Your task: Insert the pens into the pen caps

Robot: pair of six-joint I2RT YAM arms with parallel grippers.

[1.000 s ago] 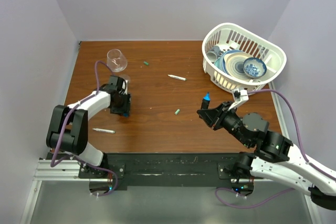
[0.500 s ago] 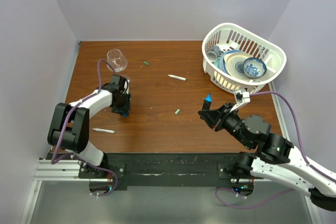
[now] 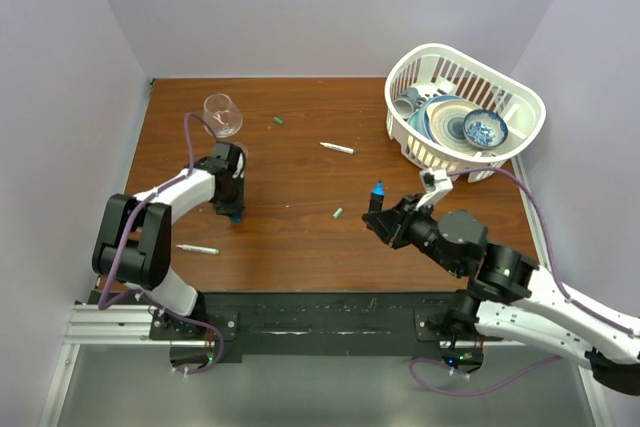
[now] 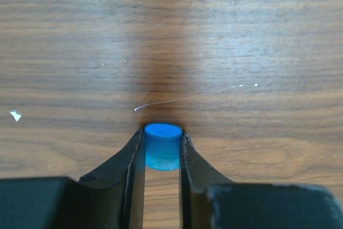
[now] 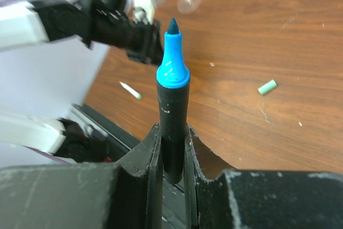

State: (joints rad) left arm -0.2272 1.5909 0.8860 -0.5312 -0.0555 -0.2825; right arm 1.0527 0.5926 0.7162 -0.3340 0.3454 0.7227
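My left gripper point(image 3: 233, 209) is shut on the bright blue cap point(image 4: 162, 145), holding it low over the wood at the table's left; the cap also shows in the top view point(image 3: 235, 217). My right gripper point(image 3: 381, 217) is shut on the black marker point(image 5: 172, 124), whose blue tip point(image 3: 378, 190) points up, right of centre. One white pen point(image 3: 337, 148) lies mid-table toward the back, another point(image 3: 198, 248) near the front left. One green cap point(image 3: 339, 213) lies near the marker, another point(image 3: 279, 121) at the back.
A wine glass point(image 3: 223, 115) lies just behind my left gripper. A white basket point(image 3: 520, 142) with bowls and plates stands at the back right. Purple walls close in the table on three sides.
My right gripper has swung left with the marker, toward the table's middle. My left gripper has barely shifted, but has closed on the blue cap.
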